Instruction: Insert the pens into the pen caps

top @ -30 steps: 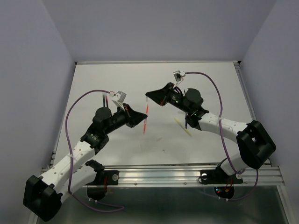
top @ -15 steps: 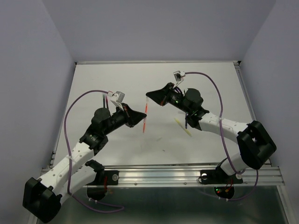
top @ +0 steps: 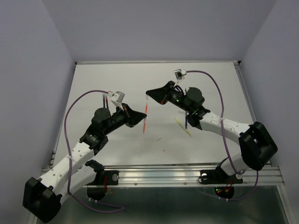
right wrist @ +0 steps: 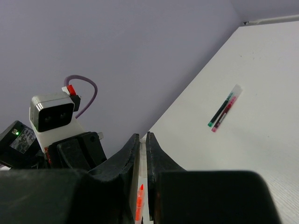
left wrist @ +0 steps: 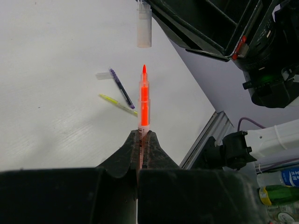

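Lining up, barely any shift this past sec: our left fingers (left wrist: 149, 139) clamp orange pen (left wrist: 144, 100), right fingers (right wrist: 150, 144) clamp cap (left wrist: 144, 28); tip not in yet.

This looks like a robotics lab test cell. A white table (top: 117, 79) is boxed in by plain lavender walls (top: 159, 28). An aluminium rail (top: 163, 175) runs along its near edge, and purple cables (top: 68, 116) loop above.
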`<action>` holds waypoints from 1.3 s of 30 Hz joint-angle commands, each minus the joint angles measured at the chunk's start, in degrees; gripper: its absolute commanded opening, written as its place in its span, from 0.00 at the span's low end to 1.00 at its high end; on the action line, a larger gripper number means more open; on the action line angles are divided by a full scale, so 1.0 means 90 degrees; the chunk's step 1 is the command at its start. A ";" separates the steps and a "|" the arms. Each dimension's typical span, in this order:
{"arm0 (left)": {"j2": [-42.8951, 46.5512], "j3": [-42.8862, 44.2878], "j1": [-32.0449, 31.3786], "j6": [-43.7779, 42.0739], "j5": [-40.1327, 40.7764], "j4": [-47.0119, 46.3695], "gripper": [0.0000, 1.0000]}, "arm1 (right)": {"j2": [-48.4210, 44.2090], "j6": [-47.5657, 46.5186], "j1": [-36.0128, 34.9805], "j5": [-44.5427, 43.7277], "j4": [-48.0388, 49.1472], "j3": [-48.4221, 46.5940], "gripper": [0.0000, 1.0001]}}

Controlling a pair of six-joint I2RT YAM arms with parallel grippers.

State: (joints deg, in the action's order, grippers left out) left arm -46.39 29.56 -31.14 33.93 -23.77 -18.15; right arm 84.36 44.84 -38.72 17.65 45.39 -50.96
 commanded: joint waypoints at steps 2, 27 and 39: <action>0.0037 0.0084 -0.0027 -0.0040 -0.0093 -0.0307 0.00 | -0.0203 -0.0089 -0.0053 0.0236 0.0085 -0.0246 0.01; 0.0125 0.0065 -0.0027 -0.0040 -0.0044 -0.0376 0.00 | -0.0418 -0.0236 -0.0112 0.0109 0.0006 0.0066 0.01; 0.0145 0.0055 -0.0037 -0.0050 -0.0103 -0.0434 0.00 | -0.0311 -0.0177 -0.0112 0.0060 0.0162 0.0037 0.01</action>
State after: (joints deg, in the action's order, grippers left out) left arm -46.61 29.56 -31.14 33.93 -23.90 -18.24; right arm 82.43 43.55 -39.11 18.55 43.72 -50.61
